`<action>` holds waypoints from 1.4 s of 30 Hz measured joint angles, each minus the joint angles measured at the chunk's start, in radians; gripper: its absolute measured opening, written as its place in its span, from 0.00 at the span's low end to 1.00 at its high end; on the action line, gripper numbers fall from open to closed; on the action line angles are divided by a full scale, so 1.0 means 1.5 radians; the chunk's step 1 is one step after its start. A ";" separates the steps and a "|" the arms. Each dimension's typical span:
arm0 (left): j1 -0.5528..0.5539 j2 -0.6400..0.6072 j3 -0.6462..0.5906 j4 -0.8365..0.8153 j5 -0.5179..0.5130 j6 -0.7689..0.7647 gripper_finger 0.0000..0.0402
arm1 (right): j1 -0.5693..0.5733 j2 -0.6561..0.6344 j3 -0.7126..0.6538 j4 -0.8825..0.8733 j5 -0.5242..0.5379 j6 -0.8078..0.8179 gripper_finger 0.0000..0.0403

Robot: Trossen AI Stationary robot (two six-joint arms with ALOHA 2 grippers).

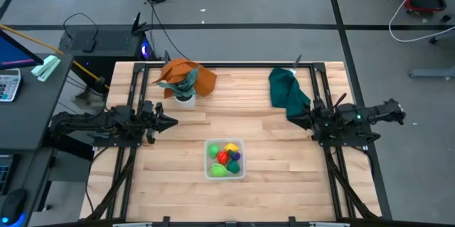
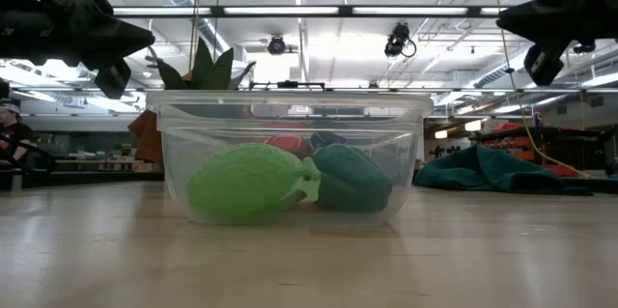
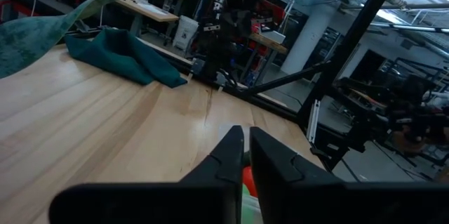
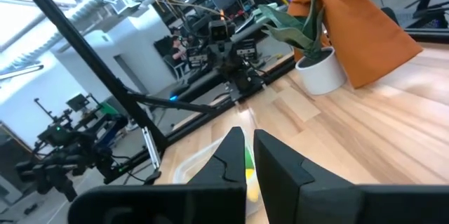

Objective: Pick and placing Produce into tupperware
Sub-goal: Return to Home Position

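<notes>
The clear tupperware (image 1: 225,141) stands on the wooden table near its front edge, in the middle. Inside it lie several produce pieces (image 1: 226,157): yellow, red, purple and green. In the low view a light green piece (image 2: 251,182) and a dark green piece (image 2: 352,178) rest on its floor against the near wall. My left gripper (image 1: 173,121) hovers shut at the table's left, pointing level toward the middle, holding nothing. My right gripper (image 1: 307,118) hovers shut at the table's right, also level and holding nothing. Both stand well above the tupperware.
A small white pot with a plant (image 1: 185,95) stands at the far left-centre, with an orange cloth (image 1: 199,77) behind it. A dark green cloth (image 1: 286,90) lies at the far right, close to my right gripper. Black frame rails (image 1: 128,156) run along both table sides.
</notes>
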 joint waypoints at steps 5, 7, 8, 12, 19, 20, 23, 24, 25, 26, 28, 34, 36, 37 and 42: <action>0.000 0.000 0.000 0.000 0.000 0.000 0.09 | -0.101 0.000 0.000 0.004 -0.103 -0.009 0.00; 0.000 0.000 0.000 0.000 0.000 0.000 0.09 | -0.143 0.000 0.000 0.004 -0.145 -0.007 0.00; 0.000 0.000 0.000 0.000 0.000 0.000 0.08 | -0.162 0.000 0.000 0.004 -0.165 -0.005 0.00; 0.000 0.000 0.000 0.000 0.000 0.000 0.06 | -0.215 0.000 0.000 -0.002 -0.215 0.000 0.00; 0.000 0.000 0.000 0.000 0.000 0.000 0.07 | -0.229 0.000 0.000 -0.013 -0.242 -0.003 0.00; 0.000 0.000 0.000 0.000 0.000 0.000 0.08 | -0.229 0.000 0.000 -0.013 -0.242 -0.004 0.00; 0.000 0.000 0.000 0.000 0.000 0.000 0.09 | -0.229 0.000 0.004 -0.017 -0.249 -0.007 0.00; 0.000 0.000 0.000 0.000 0.000 0.000 0.09 | -0.229 0.000 0.008 -0.022 -0.249 -0.010 0.00; 0.000 0.000 0.000 0.000 0.000 0.000 0.10 | -0.229 0.000 0.013 -0.024 -0.249 -0.017 0.00; 0.000 0.000 0.000 0.000 0.000 0.000 0.10 | -0.229 0.000 0.019 -0.026 -0.248 -0.025 0.00; 0.000 0.000 0.000 0.000 0.000 0.000 0.10 | -0.231 0.000 0.036 -0.034 -0.247 -0.040 0.00; 0.000 0.000 0.000 0.000 0.000 0.000 0.07 | -0.233 0.000 0.043 -0.065 -0.229 -0.045 0.00; 0.000 0.000 0.000 0.000 0.000 0.000 0.06 | -0.233 0.000 0.043 -0.060 -0.229 -0.045 0.00; 0.000 0.000 0.000 0.000 0.000 0.000 0.06 | -0.233 0.000 0.043 -0.059 -0.229 -0.045 0.00; 0.000 0.000 0.000 0.000 0.000 0.000 0.06 | -0.233 0.000 0.040 -0.039 -0.229 -0.045 0.00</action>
